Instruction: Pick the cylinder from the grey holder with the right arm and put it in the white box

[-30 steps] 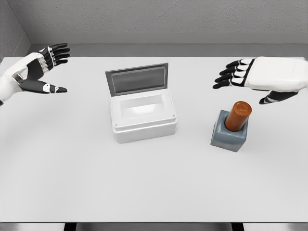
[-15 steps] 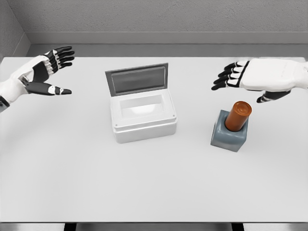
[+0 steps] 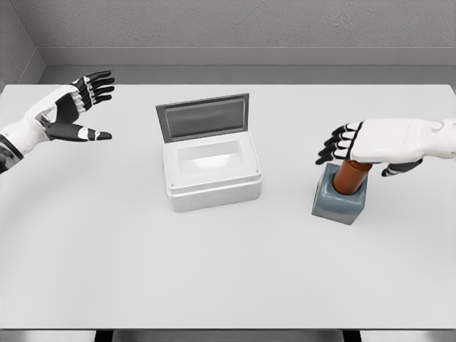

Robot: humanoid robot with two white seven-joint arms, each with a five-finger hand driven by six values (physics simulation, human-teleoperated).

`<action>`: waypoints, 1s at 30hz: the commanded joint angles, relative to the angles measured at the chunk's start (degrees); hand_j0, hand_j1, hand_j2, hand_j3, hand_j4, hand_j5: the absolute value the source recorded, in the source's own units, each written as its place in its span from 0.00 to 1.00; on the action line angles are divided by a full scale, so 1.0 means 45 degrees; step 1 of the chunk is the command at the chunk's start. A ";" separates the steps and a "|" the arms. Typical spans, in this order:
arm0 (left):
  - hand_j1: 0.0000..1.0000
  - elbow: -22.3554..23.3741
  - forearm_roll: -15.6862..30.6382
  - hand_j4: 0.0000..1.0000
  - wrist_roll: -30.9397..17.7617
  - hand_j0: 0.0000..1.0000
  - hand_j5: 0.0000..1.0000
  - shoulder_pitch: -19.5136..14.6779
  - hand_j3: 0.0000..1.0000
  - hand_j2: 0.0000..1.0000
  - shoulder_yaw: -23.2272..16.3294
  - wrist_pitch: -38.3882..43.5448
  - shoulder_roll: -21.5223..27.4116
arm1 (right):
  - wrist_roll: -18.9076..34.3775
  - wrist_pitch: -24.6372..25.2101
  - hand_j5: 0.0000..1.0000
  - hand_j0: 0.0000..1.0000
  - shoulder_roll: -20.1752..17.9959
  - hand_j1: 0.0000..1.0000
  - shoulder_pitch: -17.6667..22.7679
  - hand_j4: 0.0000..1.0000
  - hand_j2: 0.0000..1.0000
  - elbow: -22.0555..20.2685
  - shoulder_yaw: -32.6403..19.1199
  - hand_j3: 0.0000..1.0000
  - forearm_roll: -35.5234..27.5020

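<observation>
Head view: the right hand [image 3: 377,146] hovers over the cylinder [image 3: 350,177], fingers [image 3: 335,146] spread, ready to grasp; the cylinder stands in the grey holder [image 3: 339,199], right of the open white box [image 3: 212,182]; the left hand [image 3: 71,112] rests open, far left

On my counter [image 3: 214,271] I count one white box [image 3: 214,182] with one lid [image 3: 203,117] raised, one grey holder [image 3: 338,199], and one orange cylinder [image 3: 349,178] standing in it. Two hands are mine: one left hand [image 3: 68,110], one right hand [image 3: 381,141].
</observation>
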 commanded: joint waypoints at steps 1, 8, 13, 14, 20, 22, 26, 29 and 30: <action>1.00 0.0008 0.0063 1.00 0.0000 1.00 1.00 0.0000 1.00 1.00 -0.0020 0.0004 -0.0023 | -0.0005 0.0033 0.98 0.98 -0.0008 0.98 0.0000 0.98 0.98 -0.0100 0.0098 0.98 -0.0037; 1.00 -0.0011 0.0005 1.00 0.0000 1.00 1.00 -0.0020 1.00 1.00 -0.0020 0.0004 -0.0179 | -0.0005 0.0033 0.98 0.98 0.0109 0.98 -0.0020 0.98 0.98 -0.0276 0.0313 0.98 -0.0018; 1.00 0.0008 0.0005 1.00 0.0000 1.00 1.00 -0.0020 1.00 1.00 -0.0020 0.0004 -0.0179 | -0.0005 0.0033 0.81 0.81 0.0070 0.81 -0.0019 0.81 0.81 -0.0256 0.0332 0.81 0.0178; 1.00 -0.0012 0.0005 1.00 0.0000 1.00 1.00 -0.0020 1.00 1.00 -0.0020 0.0004 -0.0179 | -0.0005 0.0033 0.79 0.79 0.0070 0.79 -0.0020 0.79 0.79 -0.0256 0.0332 0.79 0.0178; 1.00 -0.0012 0.0005 1.00 0.0000 1.00 1.00 -0.0039 1.00 1.00 -0.0020 0.0004 -0.0179 | -0.0005 0.0033 0.67 0.67 0.0031 0.67 -0.0020 0.67 0.67 -0.0276 0.0332 0.67 0.0178; 1.00 0.0008 0.0005 1.00 0.0000 1.00 1.00 -0.0039 1.00 1.00 -0.0020 0.0004 -0.0179 | -0.0005 0.0033 0.59 0.59 0.0031 0.59 -0.0020 0.59 0.59 -0.0276 0.0332 0.59 0.0178; 1.00 -0.0012 0.0005 1.00 0.0000 1.00 1.00 -0.0039 1.00 1.00 -0.0020 0.0004 -0.0179 | -0.0005 0.0033 0.49 0.49 -0.0028 0.49 -0.0059 0.49 0.49 -0.0276 0.0332 0.49 0.0197; 1.00 -0.0012 0.0005 1.00 0.0000 1.00 1.00 -0.0059 1.00 1.00 -0.0020 0.0004 -0.0179 | -0.0005 0.0033 0.46 0.46 -0.0028 0.46 -0.0098 0.46 0.46 -0.0276 0.0313 0.46 0.0197; 1.00 -0.0012 0.0005 1.00 0.0000 1.00 1.00 -0.0059 1.00 1.00 -0.0040 0.0004 -0.0199 | -0.0005 0.0033 0.46 0.46 -0.0047 0.46 -0.0117 0.46 0.46 -0.0276 0.0313 0.46 0.0197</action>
